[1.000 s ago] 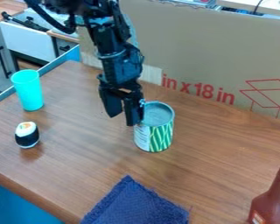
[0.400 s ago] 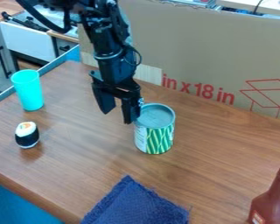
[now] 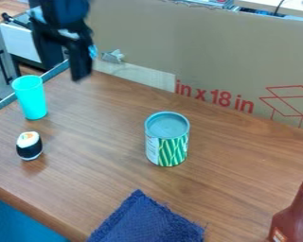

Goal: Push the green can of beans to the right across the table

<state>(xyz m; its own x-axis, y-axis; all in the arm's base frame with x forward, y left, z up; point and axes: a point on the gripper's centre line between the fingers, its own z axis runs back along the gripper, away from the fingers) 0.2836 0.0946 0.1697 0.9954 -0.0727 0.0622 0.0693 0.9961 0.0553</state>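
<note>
Cup [image 3: 30, 98] upright at far left, sushi [image 3: 29, 146] standing just in front of it. Gripper [image 3: 66, 73] up at upper left, blurry, looks spread open, nothing in it, well apart from the can. Towel [image 3: 144, 221] flat at the front edge. Can [image 3: 167, 139] upright mid-table, behind towel, touching nothing but the table [image 3: 243, 175]. Bottle [image 3: 294, 215] upright, lower right. Progress, my call: can work looks done, can standing free; can't tell if anything's left.
</note>
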